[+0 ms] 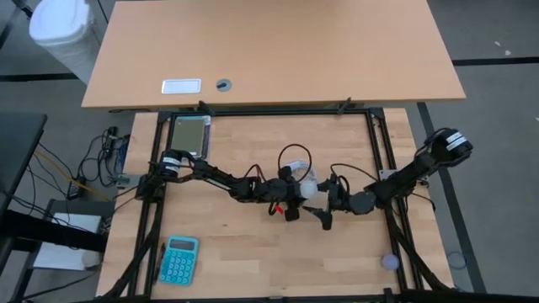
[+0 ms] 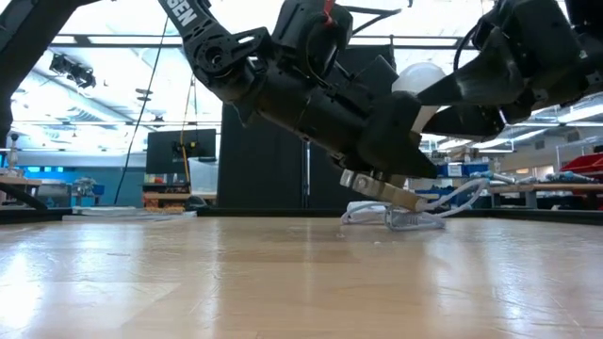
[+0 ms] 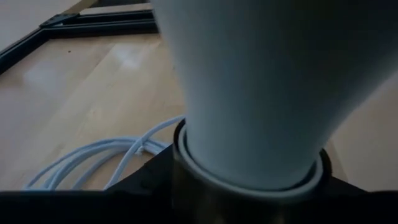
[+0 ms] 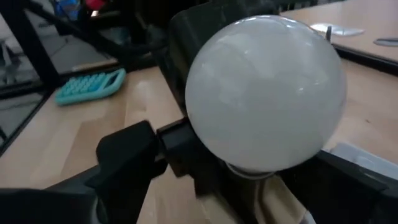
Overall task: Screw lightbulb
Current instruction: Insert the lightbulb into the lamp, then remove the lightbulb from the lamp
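The white lightbulb (image 1: 310, 187) sits mid-table with its narrow base in the grey socket's collar (image 3: 249, 186). Its round globe (image 4: 267, 93) fills the right wrist view. A white cord (image 3: 93, 155) trails from the socket onto the wood. My left gripper (image 1: 295, 199) reaches in from the table's left and is half open around the socket. My right gripper (image 1: 325, 204) comes from the right and stands open. Its fingers (image 4: 124, 158) are spread on either side of the globe and do not visibly touch it. My left gripper is at the socket just below the collar, with dark fingers (image 3: 146, 180) on either side of it. It comes slanting down from the table's left. The socket's base plate (image 2: 377, 186) is tilted and its lower end is close to the table. The bulb (image 2: 419, 80) stands up out of it.
A teal calculator (image 1: 179, 259) lies near the front left. A small bluish ball (image 1: 389, 262) sits by the right frame rail. A flat tray (image 1: 189, 135) lies at the far left corner. Black frame rails (image 1: 379, 143) border the wooden top. Bare wood lies in front of the grippers.
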